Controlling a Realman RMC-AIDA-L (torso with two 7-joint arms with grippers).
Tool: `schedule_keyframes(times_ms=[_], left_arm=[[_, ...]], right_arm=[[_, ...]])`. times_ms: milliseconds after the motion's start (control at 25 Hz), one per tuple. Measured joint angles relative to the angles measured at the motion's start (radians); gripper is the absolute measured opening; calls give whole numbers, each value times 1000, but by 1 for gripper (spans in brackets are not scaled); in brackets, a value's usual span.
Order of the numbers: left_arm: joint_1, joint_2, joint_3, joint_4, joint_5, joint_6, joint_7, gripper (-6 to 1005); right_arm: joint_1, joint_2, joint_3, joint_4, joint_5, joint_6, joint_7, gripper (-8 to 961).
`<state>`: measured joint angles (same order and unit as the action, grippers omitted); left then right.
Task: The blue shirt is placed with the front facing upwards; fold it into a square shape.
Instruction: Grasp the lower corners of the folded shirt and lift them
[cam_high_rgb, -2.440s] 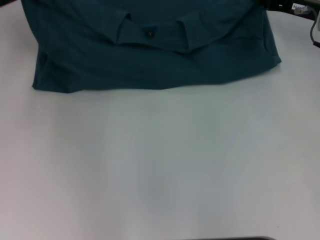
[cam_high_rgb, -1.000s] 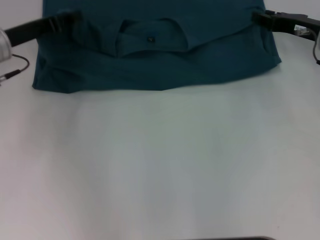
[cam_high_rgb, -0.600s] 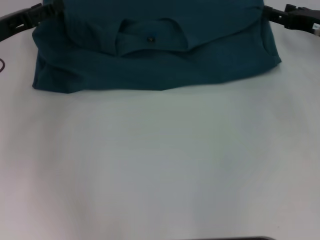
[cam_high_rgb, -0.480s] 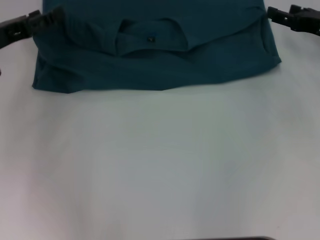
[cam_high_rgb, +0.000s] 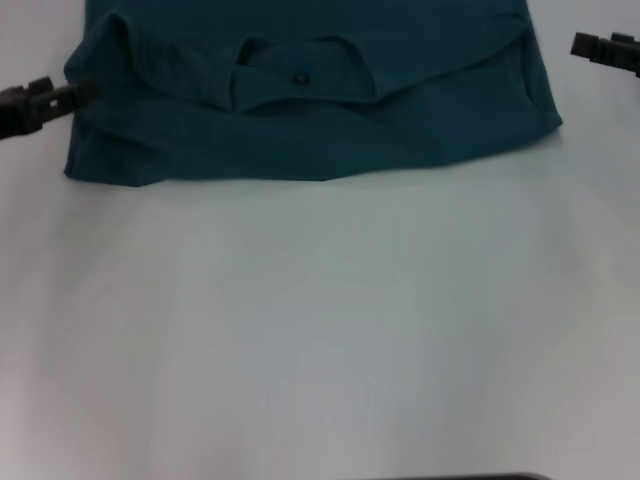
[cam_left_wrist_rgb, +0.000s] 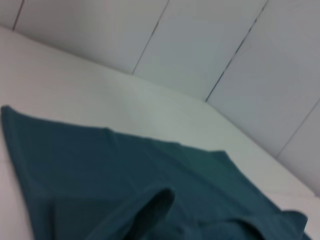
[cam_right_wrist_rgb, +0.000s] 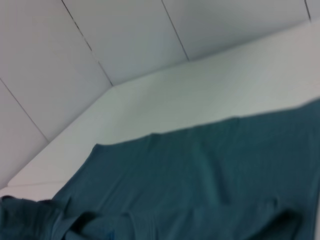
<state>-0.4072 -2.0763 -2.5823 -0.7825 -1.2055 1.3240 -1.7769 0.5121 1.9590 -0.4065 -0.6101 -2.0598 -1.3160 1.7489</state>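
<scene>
Blue shirt (cam_high_rgb: 310, 110) lay part-folded, collar flap down, mid-task I'd say. Your left gripper (cam_high_rgb: 62, 97) sat at its edge, right gripper (cam_high_rgb: 588, 44) apart; I couldn't tell either's opening or hold. You'd next need a grip on the near hem.

plain white table (cam_high_rgb: 330, 330) filling most of the head view, pale panelled wall (cam_left_wrist_rgb: 210, 45) with thin dark seams behind it

Blue shirt (cam_high_rgb: 300, 130) dark teal, plain; table (cam_high_rgb: 320, 330) white; both hands black; wall panels (cam_left_wrist_rgb: 210, 45) pale grey.
</scene>
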Motion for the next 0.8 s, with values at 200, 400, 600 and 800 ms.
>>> schedule_keyframes(times_ms=[200,400,600,800], left_arm=[[10,1,0,-1,51,-14,7,886],[6,-3,-1,1,70,-70,28,886],[-1,-7,1,3,98,-108,39,885],[-5,-9,15,9,107,-129,39,885]], right_arm=[[9,-32,-33,1,-87,-22,149,860],[17,-41,-38,2,-116,-62,212,858],[20,-34,-58,8,-122,-71,241,857],[24,-31,-75,28,-125,-47,247,856]])
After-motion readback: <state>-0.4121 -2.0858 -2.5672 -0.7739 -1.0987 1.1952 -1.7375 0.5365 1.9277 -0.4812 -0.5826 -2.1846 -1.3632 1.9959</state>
